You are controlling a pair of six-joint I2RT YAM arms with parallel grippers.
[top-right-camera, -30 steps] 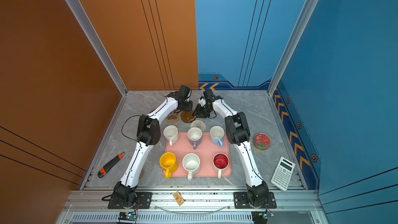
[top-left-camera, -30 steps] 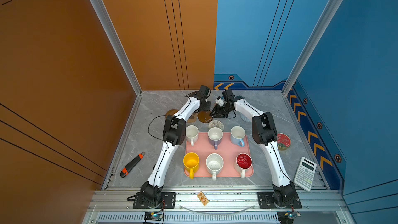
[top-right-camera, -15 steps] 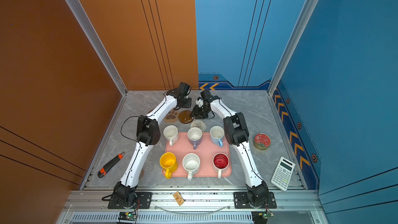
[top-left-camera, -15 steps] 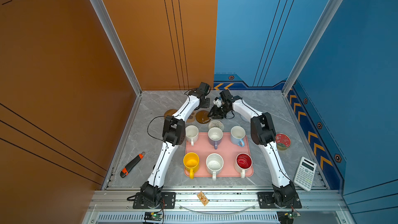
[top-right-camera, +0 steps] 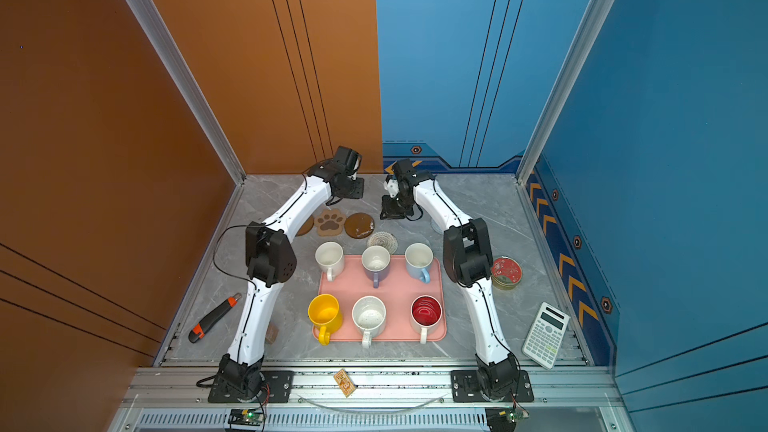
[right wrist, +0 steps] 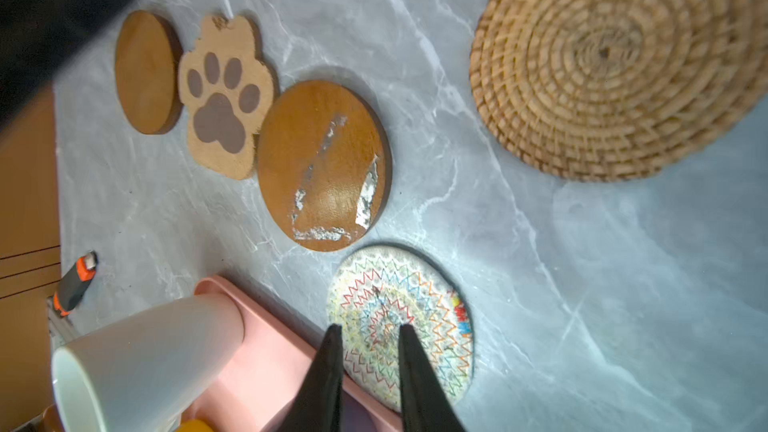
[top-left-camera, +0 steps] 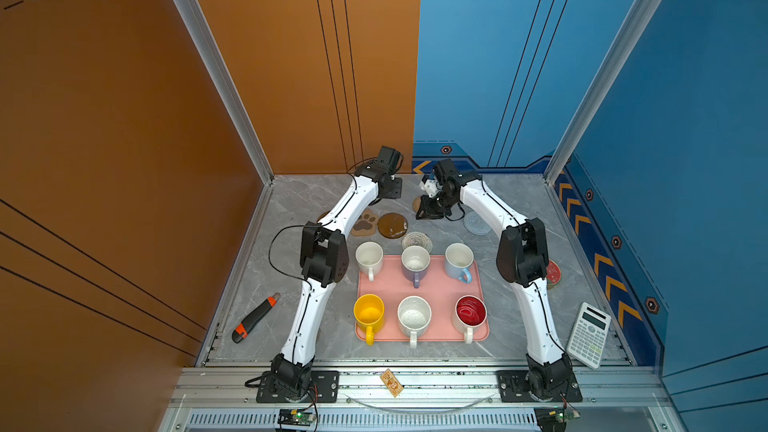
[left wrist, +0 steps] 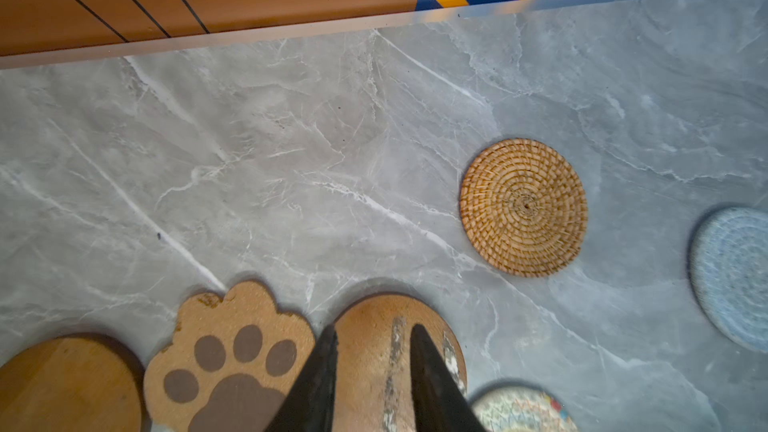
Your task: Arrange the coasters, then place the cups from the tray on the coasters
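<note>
On the grey table behind the pink tray (top-left-camera: 419, 284) lie the coasters: a brown disc (right wrist: 143, 72), the tan paw (top-left-camera: 365, 222), a worn brown disc (top-left-camera: 392, 225), the woven cream round (top-left-camera: 417, 239), the rattan round (left wrist: 523, 206) and the blue-grey round (top-left-camera: 477, 223). Several cups stand on the tray: white (top-left-camera: 369, 257), lavender (top-left-camera: 415, 261), light blue (top-left-camera: 458, 259), yellow (top-left-camera: 368, 313), speckled (top-left-camera: 414, 316) and red-inside (top-left-camera: 470, 311). My left gripper (left wrist: 374, 334) hovers over the worn disc, narrowly open and empty. My right gripper (right wrist: 370, 330) hangs over the cream round, narrowly open and empty.
An orange-and-black box cutter (top-left-camera: 255, 317) lies at the left. A red round tin (top-left-camera: 552, 274) and a calculator (top-left-camera: 589, 340) sit at the right. The back wall stands close behind both grippers.
My left gripper has risen well above the table, and the paw coaster now shows beside the arm. The right gripper has risen too and shifted a little near the rattan round.
</note>
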